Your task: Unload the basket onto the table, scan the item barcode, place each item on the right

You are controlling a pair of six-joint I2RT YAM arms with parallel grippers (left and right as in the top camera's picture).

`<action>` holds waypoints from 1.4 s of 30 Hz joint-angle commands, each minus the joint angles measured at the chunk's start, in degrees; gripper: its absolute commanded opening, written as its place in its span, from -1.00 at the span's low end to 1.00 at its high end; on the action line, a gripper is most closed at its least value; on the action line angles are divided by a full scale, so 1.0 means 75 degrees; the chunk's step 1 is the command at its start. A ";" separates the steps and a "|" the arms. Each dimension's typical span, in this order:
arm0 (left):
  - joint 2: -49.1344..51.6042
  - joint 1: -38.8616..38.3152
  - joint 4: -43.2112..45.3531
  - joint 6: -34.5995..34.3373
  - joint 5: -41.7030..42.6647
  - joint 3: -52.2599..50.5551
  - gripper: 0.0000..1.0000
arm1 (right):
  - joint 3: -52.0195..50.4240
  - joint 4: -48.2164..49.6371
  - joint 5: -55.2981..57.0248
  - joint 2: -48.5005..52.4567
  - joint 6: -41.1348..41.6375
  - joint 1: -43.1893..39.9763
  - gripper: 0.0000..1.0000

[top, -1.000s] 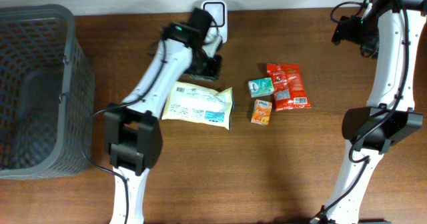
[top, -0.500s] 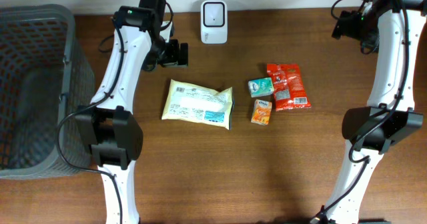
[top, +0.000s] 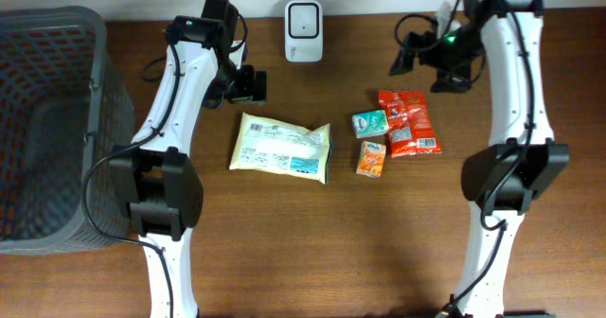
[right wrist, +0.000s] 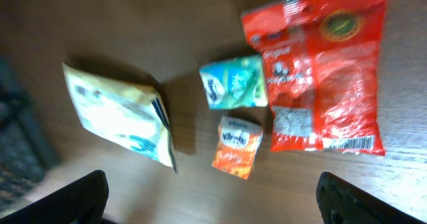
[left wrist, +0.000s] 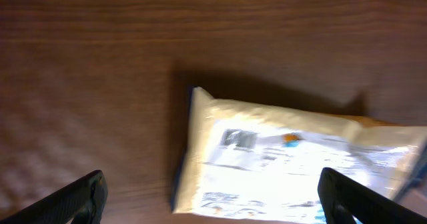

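Lying flat, yellow pouch [top: 280, 149] — long axis left-right; left gripper [top: 254, 84], right gripper [top: 405, 54] — jaws spread wide, empty.

A white scanner [top: 303, 19] stands at the far edge of the counter [top: 379, 242]. A pale yellow pouch [top: 280, 149] lies flat near the middle. To its right, close together, lie a small green pack [top: 370, 122], a small orange pack [top: 371, 159] and a red snack bag [top: 409, 122].
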 commanded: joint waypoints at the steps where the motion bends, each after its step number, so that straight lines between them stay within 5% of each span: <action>1: 0.0029 0.0114 -0.0099 -0.0073 -0.0519 -0.0079 0.98 | -0.0283 -0.0050 0.1501 -0.0096 0.0501 0.0994 0.97; 6: 0.0029 0.0166 -0.0172 -0.0070 -0.0530 -0.0079 0.98 | -0.0589 -0.0050 0.2413 -0.0766 0.0810 0.2087 0.97; 15: 0.0029 0.0172 0.0070 -0.0070 -0.0527 -0.0079 0.98 | -0.4631 -0.0038 0.3188 -0.2967 0.0801 0.2626 0.97; 20: 0.0029 0.0166 0.0090 -0.0070 -0.0527 -0.0079 0.98 | -0.6371 0.1553 0.2640 -0.2952 0.0863 0.2704 0.97; 23: 0.0029 0.0166 0.0090 -0.0070 -0.0527 -0.0079 0.99 | -0.6831 0.2801 0.2643 -0.2923 0.2055 0.2731 1.00; 26: 0.0029 0.0166 0.0090 -0.0070 -0.0530 -0.0079 0.98 | -0.7041 0.3937 0.2739 -0.2908 0.2830 0.2841 0.47; 36: 0.0029 0.0166 0.0090 -0.0070 -0.0527 -0.0079 0.98 | -0.8373 0.5461 0.3331 -0.2900 0.4086 0.3083 -0.01; 42: 0.0029 0.0166 0.0090 -0.0070 -0.0527 -0.0079 0.98 | -0.8714 0.5858 0.4197 -0.2888 0.4234 0.3206 -0.04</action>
